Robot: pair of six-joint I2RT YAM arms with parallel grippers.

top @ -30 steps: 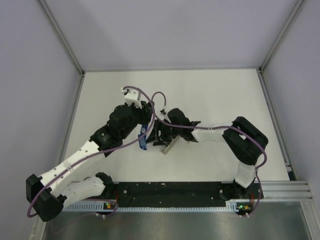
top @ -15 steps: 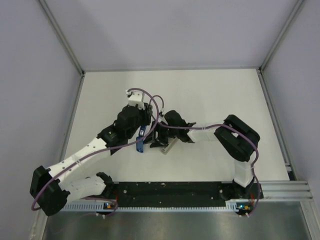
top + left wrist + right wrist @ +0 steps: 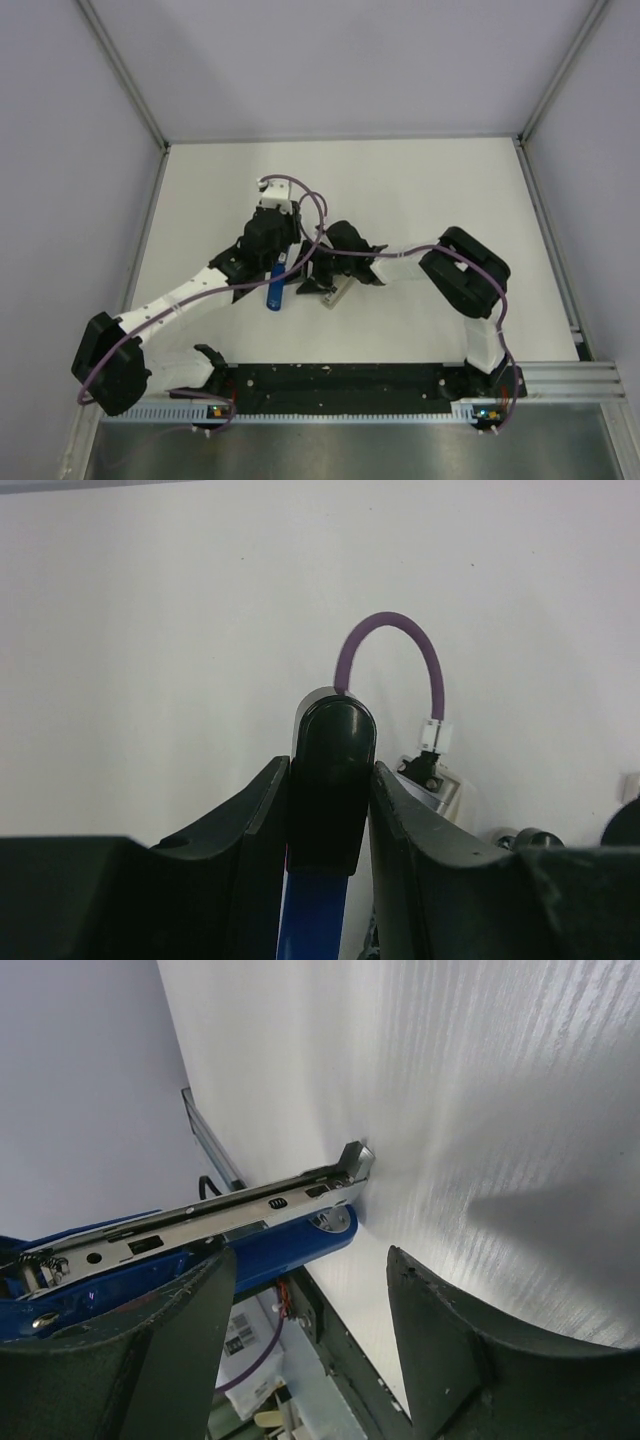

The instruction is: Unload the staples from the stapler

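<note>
The stapler is held open above the middle of the white table. Its blue and black top arm [image 3: 274,291] is swung away from the silver magazine rail [image 3: 340,291]. My left gripper [image 3: 280,264] is shut on that top arm, and the left wrist view shows the arm's black end [image 3: 333,750] clamped between the fingers [image 3: 262,820]. My right gripper [image 3: 318,276] is open beside the stapler body. In the right wrist view [image 3: 310,1260] the blue base [image 3: 290,1245] and the rail [image 3: 250,1215] run past its left finger [image 3: 190,1330]. I cannot make out the staples.
A black rail [image 3: 350,381] runs along the near table edge by the arm bases. Grey walls and metal posts [image 3: 125,75] enclose the table. A purple cable [image 3: 390,630] loops over the right arm's wrist, close to my left gripper.
The left arm has stretched out and moved the blue top arm down and to the left, away from the silver rail. The right arm shifted slightly left.
</note>
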